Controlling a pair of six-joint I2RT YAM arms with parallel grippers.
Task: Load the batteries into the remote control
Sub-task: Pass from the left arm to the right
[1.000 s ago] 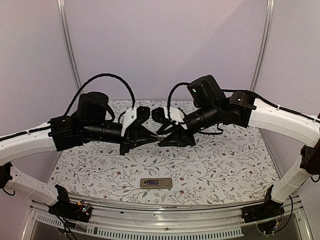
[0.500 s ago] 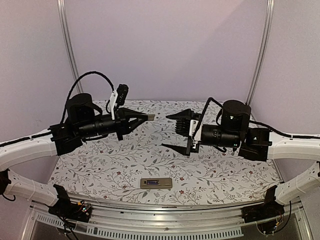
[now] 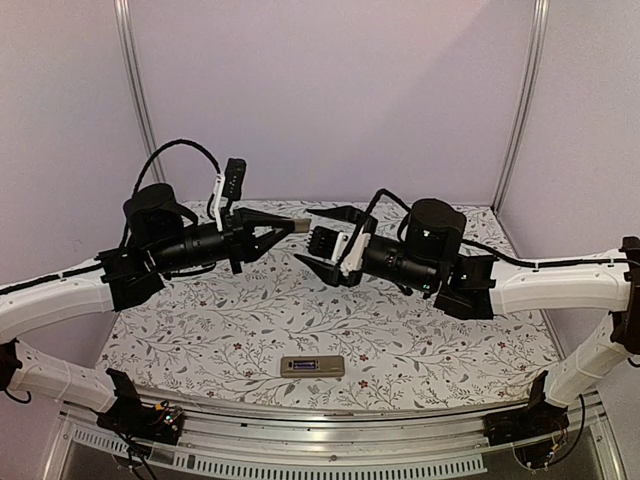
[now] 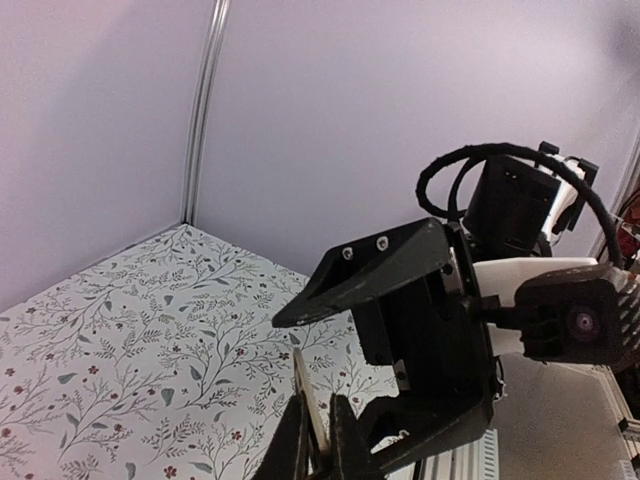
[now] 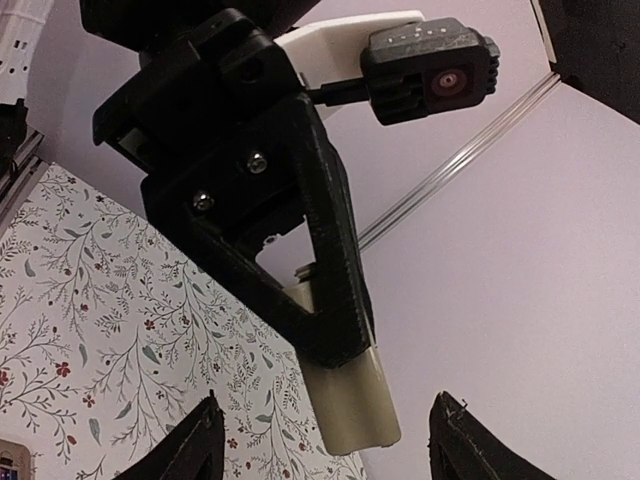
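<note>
The left claw point(image 3: 283, 231), pressed together, pinches a flat tan-grey cover piece point(image 3: 299, 227) above the floral-patterned desk point(image 3: 200, 330). The piece's long axis points at the spread, empty right claw point(image 3: 305, 236), which is now just beside its free end, having stood well apart half a second ago. The slim tan-grey remote control point(image 3: 312, 366) lies below, near the desk's front edge. Batteries are visible in its open compartment.

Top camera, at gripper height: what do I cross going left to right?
left gripper, fingers shut on a tan cover piece → tan cover piece sticking out past them → right gripper, fingers open toward it. The remote control lies lower, beneath that meeting point, so it is left unplaced.
</note>
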